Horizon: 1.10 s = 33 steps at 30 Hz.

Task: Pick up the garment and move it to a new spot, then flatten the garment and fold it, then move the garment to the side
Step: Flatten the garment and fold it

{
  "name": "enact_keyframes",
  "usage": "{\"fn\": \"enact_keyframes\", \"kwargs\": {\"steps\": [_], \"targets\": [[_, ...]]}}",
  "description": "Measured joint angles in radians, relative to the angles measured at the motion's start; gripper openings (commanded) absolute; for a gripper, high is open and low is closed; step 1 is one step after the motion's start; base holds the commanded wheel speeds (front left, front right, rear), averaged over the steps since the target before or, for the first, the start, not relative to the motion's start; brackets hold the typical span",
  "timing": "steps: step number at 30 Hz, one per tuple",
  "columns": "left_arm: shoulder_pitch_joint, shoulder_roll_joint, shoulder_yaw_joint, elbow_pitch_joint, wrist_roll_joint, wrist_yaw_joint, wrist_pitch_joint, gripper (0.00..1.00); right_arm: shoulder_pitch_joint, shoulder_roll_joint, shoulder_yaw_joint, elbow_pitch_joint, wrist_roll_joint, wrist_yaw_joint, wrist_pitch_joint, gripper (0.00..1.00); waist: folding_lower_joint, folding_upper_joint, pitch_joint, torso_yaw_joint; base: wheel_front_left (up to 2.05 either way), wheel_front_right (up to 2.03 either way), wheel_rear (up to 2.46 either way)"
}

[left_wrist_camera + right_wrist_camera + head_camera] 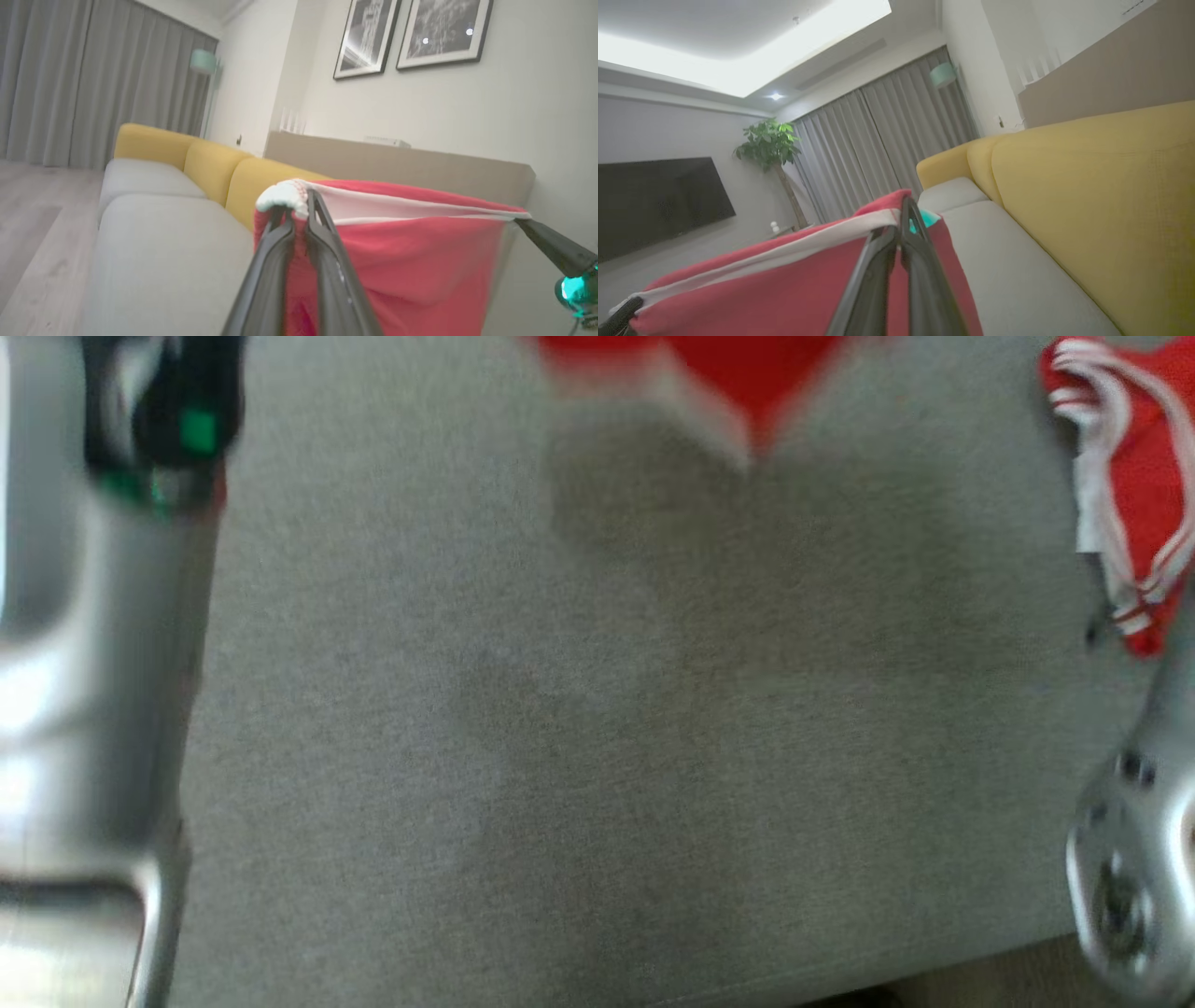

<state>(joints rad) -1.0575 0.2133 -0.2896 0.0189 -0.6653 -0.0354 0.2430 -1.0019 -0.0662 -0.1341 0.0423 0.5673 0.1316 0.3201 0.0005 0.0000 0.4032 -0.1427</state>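
The garment, red mesh with a white band along its top edge, hangs stretched between my two grippers above the grey sofa seat. My left gripper is shut on the bunched white corner. In the left wrist view my right gripper pinches the far end of the same edge. The right wrist view has my right gripper shut on the garment, with a dark left fingertip at the other end. In the head view a blurred red part of the garment dangles at the top, and a red fold with striped trim is at the upper right.
The grey sofa seat spreads below, its front edge at the bottom of the head view. Yellow back cushions line the wall side. My pale forearms stand at the left and lower right. Wooden floor, curtains, a television and a plant lie beyond.
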Motion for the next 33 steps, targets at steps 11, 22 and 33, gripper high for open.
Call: {"fn": "enact_keyframes", "kwargs": {"steps": [11,22,33], "targets": [[-0.054,-0.070,-0.035,0.424,0.084,-0.061,-0.307,0.00,-0.063,0.001,0.207,0.337,0.008,0.000,-0.286,0.00,0.0000,0.0000,0.066,0.010,0.00,0.00,0.00],[0.521,-0.065,-0.113,0.388,0.016,-0.088,-0.477,0.00,0.532,-0.156,0.351,0.218,-0.084,0.000,-0.365,0.00,-0.0007,0.0001,-0.045,0.021,0.00,0.00,0.00],[1.034,-0.078,-0.162,0.166,0.118,-0.051,-0.492,0.00,1.039,-0.199,0.201,-0.023,-0.156,0.000,-0.246,0.00,-0.0009,0.0001,-0.236,0.059,0.00,0.00,0.00]]}}
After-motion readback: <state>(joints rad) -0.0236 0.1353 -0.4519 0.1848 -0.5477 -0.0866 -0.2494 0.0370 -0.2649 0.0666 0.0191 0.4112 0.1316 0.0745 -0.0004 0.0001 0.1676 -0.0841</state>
